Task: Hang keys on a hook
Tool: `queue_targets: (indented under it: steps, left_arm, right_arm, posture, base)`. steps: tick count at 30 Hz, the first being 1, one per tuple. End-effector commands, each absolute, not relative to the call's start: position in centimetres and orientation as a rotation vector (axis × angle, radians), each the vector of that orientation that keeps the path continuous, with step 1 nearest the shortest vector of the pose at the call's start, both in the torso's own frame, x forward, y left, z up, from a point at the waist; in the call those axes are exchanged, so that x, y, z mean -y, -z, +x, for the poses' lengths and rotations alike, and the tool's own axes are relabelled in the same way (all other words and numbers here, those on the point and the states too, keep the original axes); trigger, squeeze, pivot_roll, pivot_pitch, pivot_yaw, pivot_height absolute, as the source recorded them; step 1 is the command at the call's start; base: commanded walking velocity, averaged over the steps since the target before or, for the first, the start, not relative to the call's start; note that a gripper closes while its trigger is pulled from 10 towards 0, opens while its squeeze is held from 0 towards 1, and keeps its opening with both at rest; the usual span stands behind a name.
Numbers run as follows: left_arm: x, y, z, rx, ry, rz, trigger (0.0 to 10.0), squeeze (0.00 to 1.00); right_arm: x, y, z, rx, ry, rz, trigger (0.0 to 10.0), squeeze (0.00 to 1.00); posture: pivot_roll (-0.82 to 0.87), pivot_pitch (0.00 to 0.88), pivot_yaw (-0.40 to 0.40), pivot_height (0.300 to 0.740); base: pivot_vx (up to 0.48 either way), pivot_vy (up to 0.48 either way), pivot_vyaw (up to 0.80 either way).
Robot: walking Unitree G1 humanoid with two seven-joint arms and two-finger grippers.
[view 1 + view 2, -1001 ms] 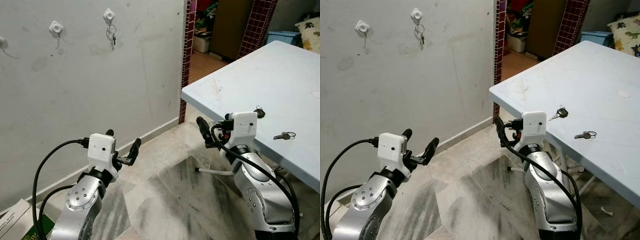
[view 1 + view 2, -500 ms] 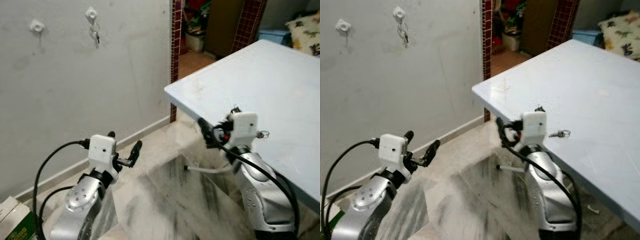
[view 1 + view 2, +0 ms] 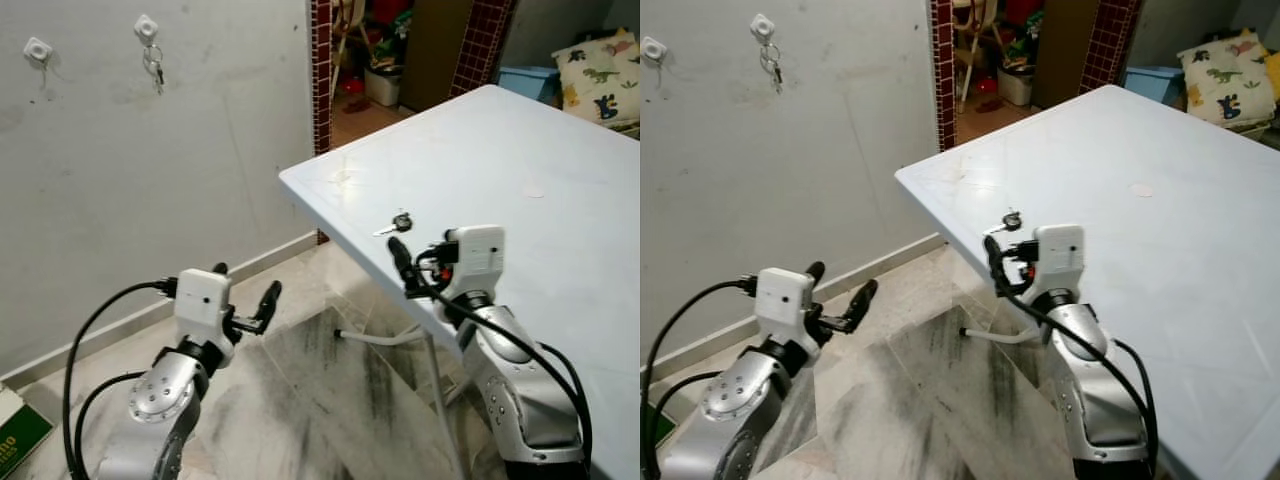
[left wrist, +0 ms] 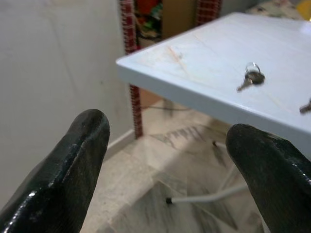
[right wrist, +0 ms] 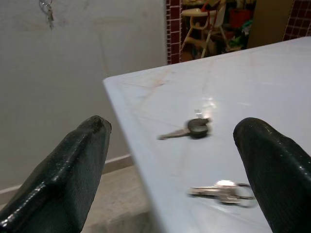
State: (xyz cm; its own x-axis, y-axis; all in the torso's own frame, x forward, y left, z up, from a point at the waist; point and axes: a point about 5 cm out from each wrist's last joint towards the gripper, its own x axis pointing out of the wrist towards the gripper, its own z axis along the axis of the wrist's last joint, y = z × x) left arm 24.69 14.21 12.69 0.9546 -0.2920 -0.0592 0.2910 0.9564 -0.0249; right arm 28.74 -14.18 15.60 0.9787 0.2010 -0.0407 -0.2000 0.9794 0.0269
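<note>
A white table (image 3: 560,150) is seen at the right, with two key sets on it: a black-headed key (image 5: 190,128) near the edge and a silver ringed key (image 5: 223,190) beside it. Two hooks are fixed on the far left wall; one hook (image 3: 146,27) is loaded with keys, the other hook (image 3: 37,48) is bare. One hanging is judged done; pickup is left. The right gripper (image 5: 177,160) is held wide open and empty before the keys; the left gripper (image 4: 170,155) is likewise spread and empty
</note>
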Motion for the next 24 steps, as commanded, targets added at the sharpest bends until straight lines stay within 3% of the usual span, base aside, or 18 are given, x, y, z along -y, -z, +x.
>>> queue_targets:
  steps: [1, 10, 16, 24]
  left_arm:
    - [-13.9, -12.7, 24.8, -0.059, 0.297, -0.018, 10.0, 0.00]
    - [-14.2, -12.8, 25.4, -0.051, 0.287, -0.003, 10.0, 0.00]
    - [-14.2, -12.1, 25.6, -0.070, 0.300, 0.009, 10.0, 0.00]
    - [-14.2, -11.9, 27.2, -0.077, 0.316, 0.022, 10.0, 0.00]
  right_arm:
    - [14.6, -15.8, 28.7, -0.037, -0.193, 0.019, 10.0, 0.00]
    - [14.5, -15.8, 28.8, -0.039, -0.187, 0.012, 10.0, 0.00]
    - [12.3, -17.1, 29.3, -0.045, -0.259, -0.020, 10.0, 0.00]
    - [12.3, -15.8, 30.5, -0.102, -0.130, 0.007, 10.0, 0.00]
  posture:
    - [-0.01, 0.030, 0.069, 0.740]
    - [-0.01, 0.030, 0.069, 0.740]
    - [-0.01, 0.032, 0.070, 0.740]
    - [0.00, 0.034, 0.065, 0.740]
  base:
    - [0.000, 0.000, 0.00]
    - [0.000, 0.000, 0.00]
    - [0.000, 0.000, 0.00]
    - [0.000, 0.000, 0.00]
